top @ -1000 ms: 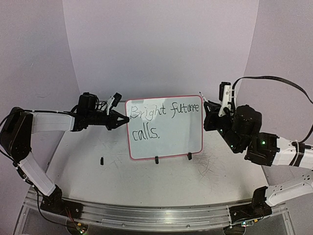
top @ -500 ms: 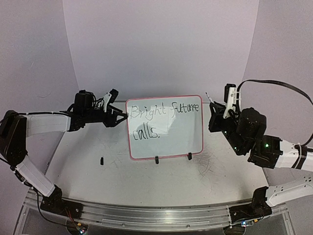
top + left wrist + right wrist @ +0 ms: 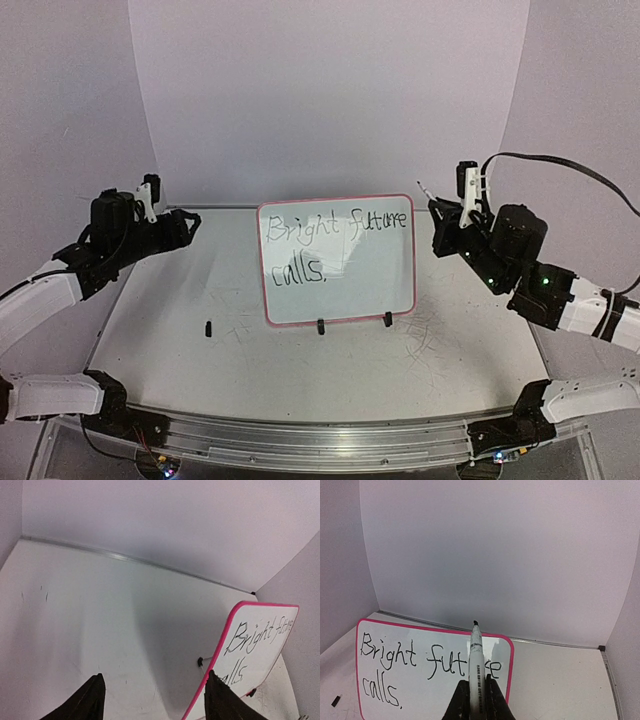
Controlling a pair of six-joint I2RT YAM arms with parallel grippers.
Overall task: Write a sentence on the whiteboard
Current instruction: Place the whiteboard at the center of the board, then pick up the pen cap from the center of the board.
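With left pincer point(image 3: 154, 682) released, right pincer point(image 3: 476, 692) clenched on marker point(image 3: 475, 650), grasp likely light, stiff, tippy whiteboard point(image 3: 345, 285) by pink frame edge.

White, pink-red and black.
The whiteboard point(image 3: 360, 285) is white with a pink-red frame and black feet point(image 3: 321, 326); the sentence point(image 3: 335, 228) is black; the marker point(image 3: 476, 655) is white with black print and tip; the table point(image 3: 200, 360) is scuffed white.
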